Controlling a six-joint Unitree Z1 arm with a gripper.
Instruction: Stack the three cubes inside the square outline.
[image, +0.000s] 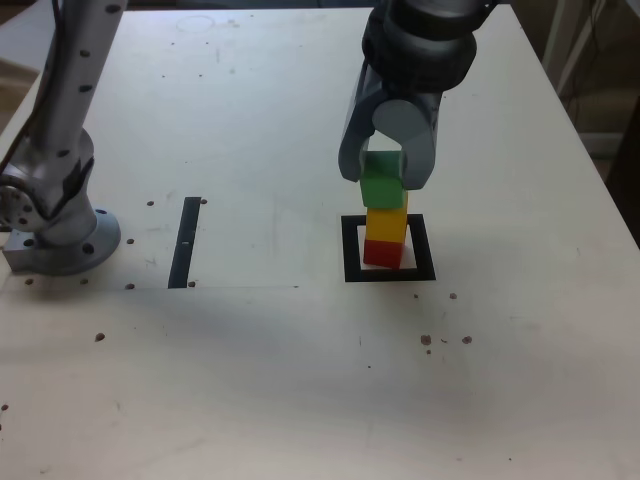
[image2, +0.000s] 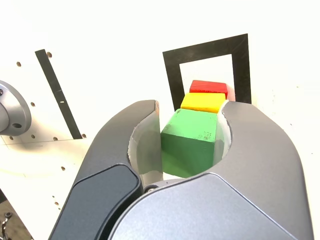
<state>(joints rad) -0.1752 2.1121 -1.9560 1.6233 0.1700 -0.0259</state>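
pale tabletop (image: 250, 380) bearing square outline (image: 352, 250); inside it, red cube (image: 383, 252) supporting yellow cube (image: 386, 222), green cube (image: 381, 186) sitting on top. gripper (image: 380, 170) clamping green cube, jaws pressing both sides.

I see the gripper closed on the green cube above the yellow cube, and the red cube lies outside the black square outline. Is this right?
Not quite: the exterior view shows the red cube inside the square outline, under the yellow cube. The gripper does hold the green cube.
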